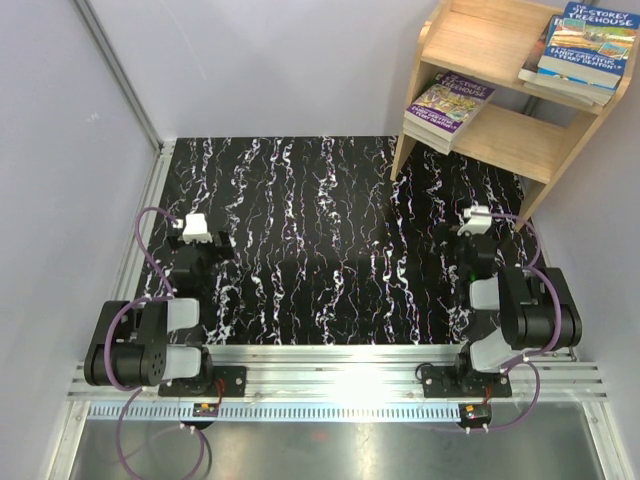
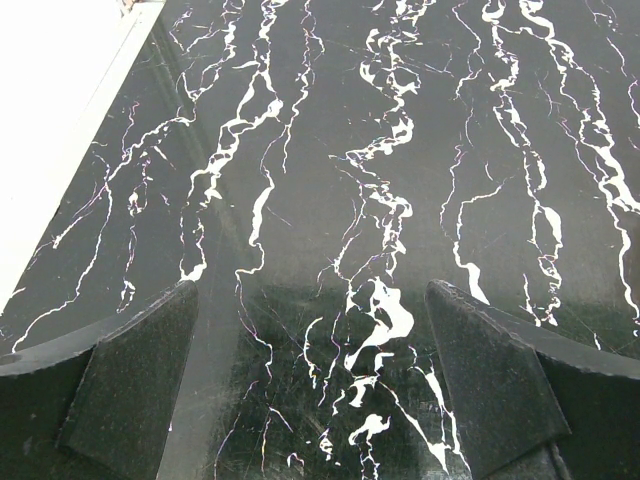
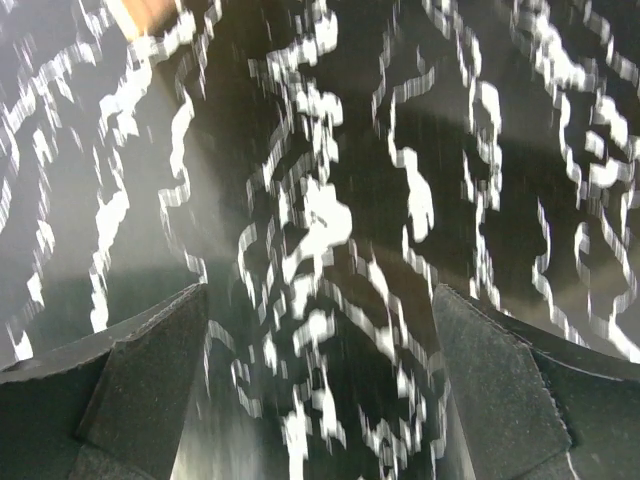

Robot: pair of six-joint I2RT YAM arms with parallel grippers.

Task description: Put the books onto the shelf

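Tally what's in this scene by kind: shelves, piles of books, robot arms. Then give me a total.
Shelf: 1
Book piles: 2, the blue-topped pile on the upper tier and the purple-topped pile on the lower tier
Robot arms: 2, the left arm and the right arm
Total: 5

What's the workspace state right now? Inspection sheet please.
Surface: black marbled table, no books on it.
Job's things: wooden shelf at far right; purple book stack on lower tier, blue book stack on upper tier, lying flat.
Clutter: nothing seen.
Grippers: left gripper open, empty; right gripper open, empty; both over table.
Cables: purple cables loop at both arms.
Surroundings: pale walls; aluminium rail at near edge.
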